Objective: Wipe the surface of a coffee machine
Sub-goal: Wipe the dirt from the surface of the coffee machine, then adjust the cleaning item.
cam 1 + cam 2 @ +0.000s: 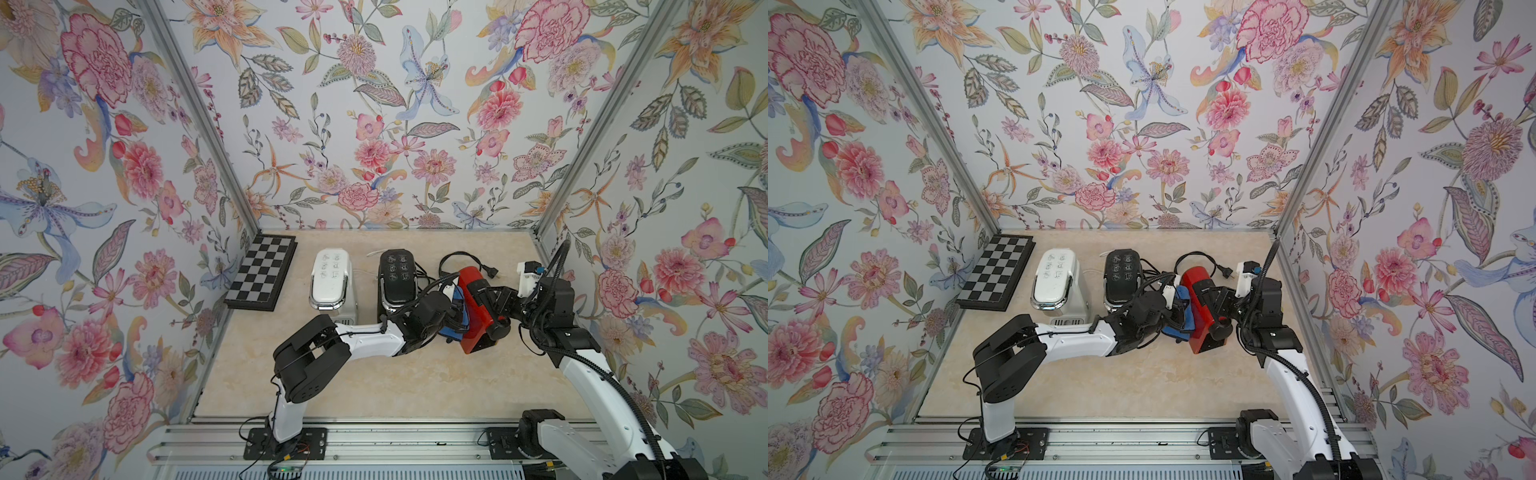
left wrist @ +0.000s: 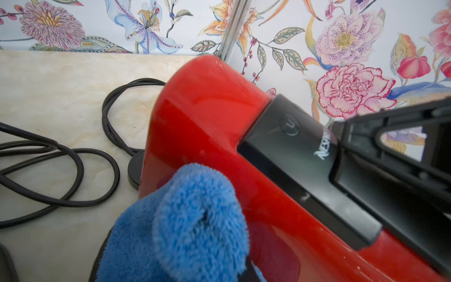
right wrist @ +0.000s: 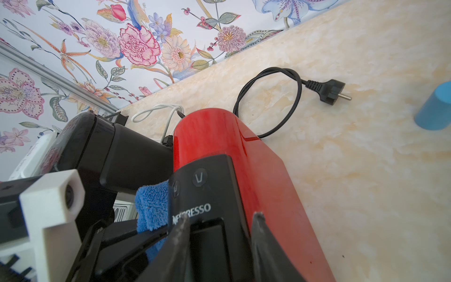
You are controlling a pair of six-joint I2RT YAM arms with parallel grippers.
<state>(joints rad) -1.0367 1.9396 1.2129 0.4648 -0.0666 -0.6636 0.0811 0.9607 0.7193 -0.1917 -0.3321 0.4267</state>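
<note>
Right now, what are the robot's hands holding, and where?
The left gripper is shut on the cloth, bunched around its tips and pressed to the machine. The right gripper clamps the machine by its black front.

Cloth (image 1: 450, 332) against left side of rightmost coffee machine (image 1: 471, 277), chessboard (image 1: 262, 272) at far left

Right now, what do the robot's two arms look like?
The left arm and right arm are white shells with chunky black joints. Thin black cables trail along them; a ribbed black hose follows the right. Each ends in black fingers beside a white block.
</note>
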